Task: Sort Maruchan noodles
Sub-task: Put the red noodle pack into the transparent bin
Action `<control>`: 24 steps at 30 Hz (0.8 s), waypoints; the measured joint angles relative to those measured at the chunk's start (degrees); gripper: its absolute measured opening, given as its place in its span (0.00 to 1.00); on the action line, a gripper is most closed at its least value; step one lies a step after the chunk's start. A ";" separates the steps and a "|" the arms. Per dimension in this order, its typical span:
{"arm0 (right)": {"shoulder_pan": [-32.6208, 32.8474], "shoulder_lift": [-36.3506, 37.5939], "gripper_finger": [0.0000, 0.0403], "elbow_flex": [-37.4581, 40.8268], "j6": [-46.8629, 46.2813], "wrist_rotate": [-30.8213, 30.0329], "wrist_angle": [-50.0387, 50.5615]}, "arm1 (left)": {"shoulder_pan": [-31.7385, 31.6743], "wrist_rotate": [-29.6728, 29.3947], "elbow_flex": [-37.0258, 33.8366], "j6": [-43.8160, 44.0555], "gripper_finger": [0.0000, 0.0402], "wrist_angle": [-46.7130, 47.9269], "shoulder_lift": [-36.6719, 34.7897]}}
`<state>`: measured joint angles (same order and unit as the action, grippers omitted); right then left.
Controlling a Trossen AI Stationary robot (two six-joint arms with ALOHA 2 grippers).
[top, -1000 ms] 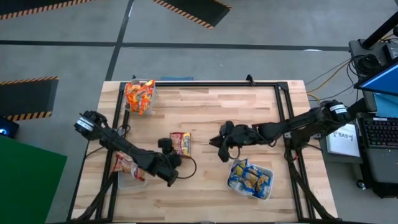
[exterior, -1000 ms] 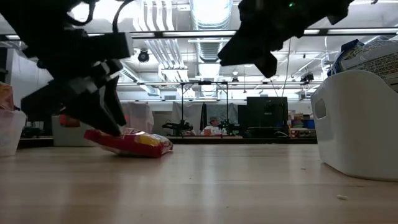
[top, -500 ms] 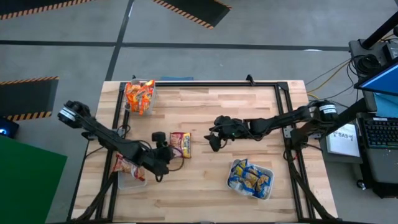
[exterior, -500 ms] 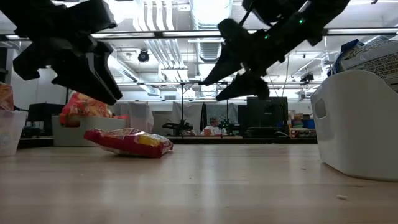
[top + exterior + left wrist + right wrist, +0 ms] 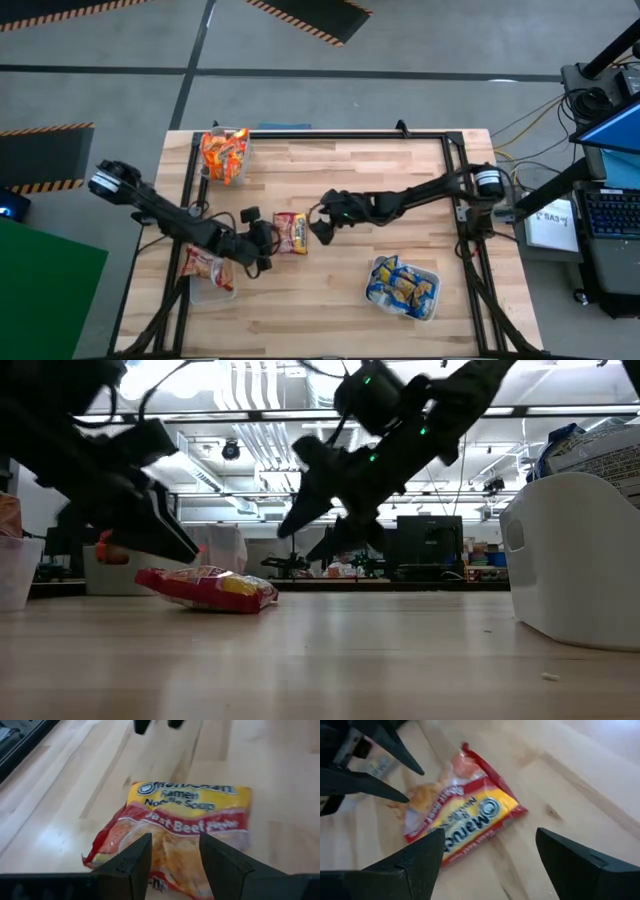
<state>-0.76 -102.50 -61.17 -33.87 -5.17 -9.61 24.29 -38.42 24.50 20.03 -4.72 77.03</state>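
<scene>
While both arms reach toward the table's middle, one packet lies between them.
Packet: a flat, crinkly, glossy plastic red ramen packet [image 5: 291, 232] with a yellow band and a noodle picture lies alone on the wooden table [image 5: 340, 170]; it also shows in the left wrist view [image 5: 175, 835], right wrist view [image 5: 460, 815] and low view [image 5: 208, 588].
Axis: in the high view its long side runs roughly top to bottom of the picture, slightly tilted.
Left gripper: the left gripper [image 5: 262, 240] hovers just beside the packet, dark fingers [image 5: 131, 860] parted with nothing between them.
Right gripper: the right gripper [image 5: 322, 226] sits just on the packet's other side, jaws spread wide, empty.
Tubs: a clear tub [image 5: 228, 155] of orange packets stands at the far left corner, another [image 5: 208, 275] with a red packet near the left arm, and a white tub [image 5: 405, 290] of blue packets at the near right.
</scene>
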 joint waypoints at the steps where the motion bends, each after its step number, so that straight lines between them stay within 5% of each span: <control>1: -0.50 -0.70 0.75 -0.46 0.00 0.75 0.47 | -0.63 -0.01 -0.34 -0.02 0.37 -1.53 0.72; 24: -4.27 -10.67 0.78 -6.56 -2.78 14.31 -2.06 | -3.08 1.93 -1.95 4.77 0.37 -10.69 13.80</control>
<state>-5.03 -113.16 -67.73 -36.65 9.15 -11.67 21.21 -36.49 22.55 24.80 -15.41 90.84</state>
